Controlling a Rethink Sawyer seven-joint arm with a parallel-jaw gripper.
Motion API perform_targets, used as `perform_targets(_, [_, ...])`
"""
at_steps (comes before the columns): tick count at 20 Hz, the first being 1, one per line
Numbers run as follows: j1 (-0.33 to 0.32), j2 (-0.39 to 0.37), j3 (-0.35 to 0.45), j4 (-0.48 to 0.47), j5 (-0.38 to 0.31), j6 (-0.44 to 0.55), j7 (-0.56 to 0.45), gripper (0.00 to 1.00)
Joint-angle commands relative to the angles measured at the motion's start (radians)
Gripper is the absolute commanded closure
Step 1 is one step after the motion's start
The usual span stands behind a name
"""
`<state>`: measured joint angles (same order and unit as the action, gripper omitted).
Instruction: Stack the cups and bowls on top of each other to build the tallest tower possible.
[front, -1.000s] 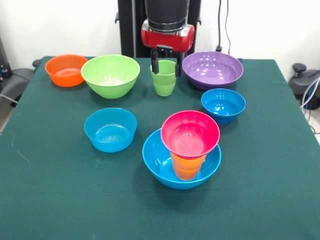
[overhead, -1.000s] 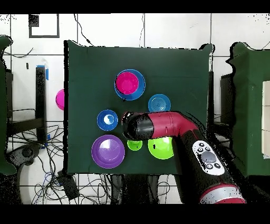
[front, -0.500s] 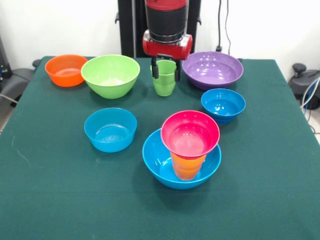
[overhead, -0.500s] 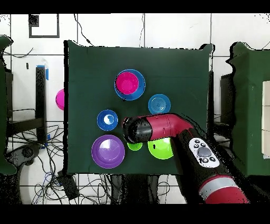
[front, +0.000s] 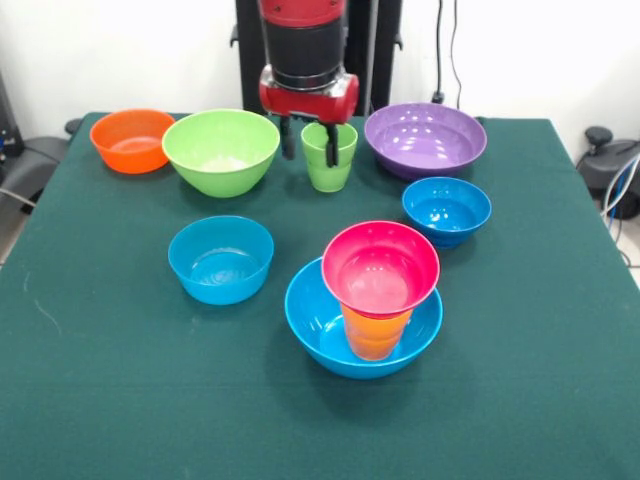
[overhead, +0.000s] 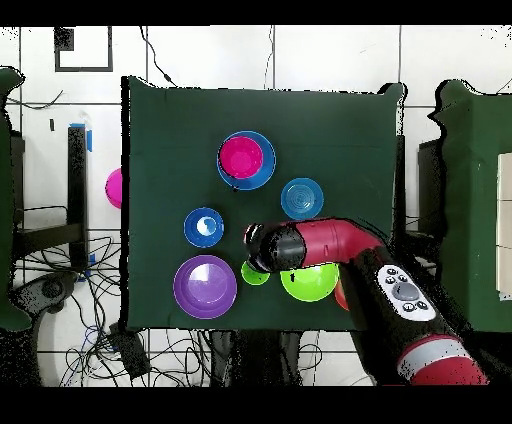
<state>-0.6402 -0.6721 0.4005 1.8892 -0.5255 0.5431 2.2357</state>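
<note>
Hand (front: 309, 143) spread over the light green ribbed plastic cup's (front: 329, 158) rim, one finger in front of the cup. Cup upright at twelve o'clock on the green-clothed desk (front: 120, 380), between lime and purple bowls.

Pink-red bowl (front: 380, 267), orange-yellow cup (front: 374, 335), dark green table (front: 120, 380)

Hidden and cut-off parts

Overhead, the arm (overhead: 340, 245) covered part of the light green cup (overhead: 253, 275) and part of the lime bowl (overhead: 308, 284); the orange bowl was hidden.
</note>
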Motion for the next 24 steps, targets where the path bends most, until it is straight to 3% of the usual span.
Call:
perform_targets(1, [-0.063,-0.035,0.097,0.034,-0.064,0.079,-0.263,0.00])
perform_targets(9, [-0.122,-0.076,0.142,0.061,-0.070,0.130,-0.290,0.00])
perform_targets(16, [-0.111,0.011,0.127,0.038,-0.132,0.064,-0.240,0.00])
perform_targets(18, [-0.106,0.050,0.114,0.029,-0.141,0.052,-0.212,0.00])
perform_targets(24, [-0.070,0.059,0.049,0.045,-0.140,0.013,-0.066,0.00])
